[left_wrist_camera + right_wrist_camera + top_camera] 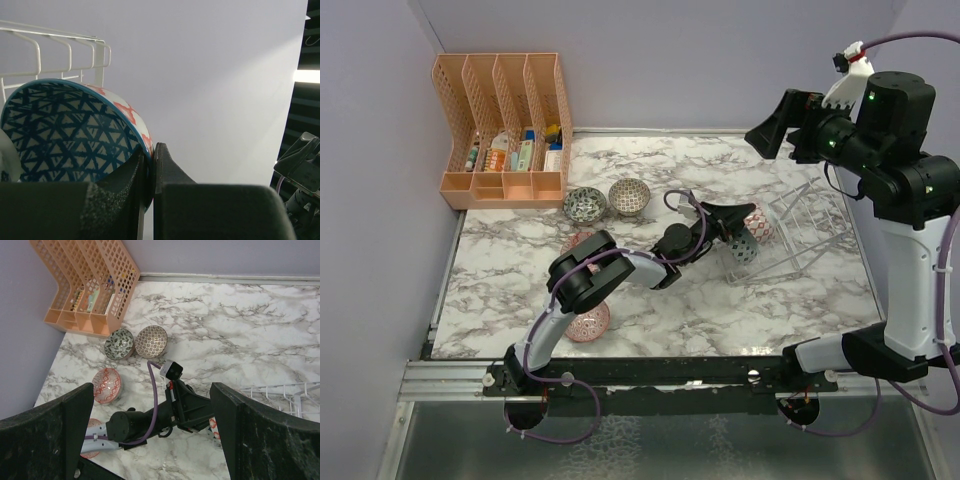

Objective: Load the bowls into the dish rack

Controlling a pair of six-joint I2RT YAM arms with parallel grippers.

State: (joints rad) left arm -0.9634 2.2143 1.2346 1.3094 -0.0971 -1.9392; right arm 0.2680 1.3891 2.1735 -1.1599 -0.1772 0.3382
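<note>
My left gripper (738, 228) is shut on the rim of a blue triangle-patterned bowl (65, 135), held on edge at the left end of the clear wire dish rack (802, 228). The blue bowl is red-patterned on the outside. On the marble lie a grey-green bowl (585, 205), a beige-brown bowl (629, 196), one red bowl (106, 385) partly under the left arm, and another red bowl (588, 322) near the front. My right gripper (152, 390) hangs open high above the table, holding nothing.
A peach slotted file organizer (505, 125) with small items stands at the back left against the wall. The left arm (620, 270) stretches across the middle of the marble table (520, 290). The right arm's column (910, 290) rises at the table's right edge.
</note>
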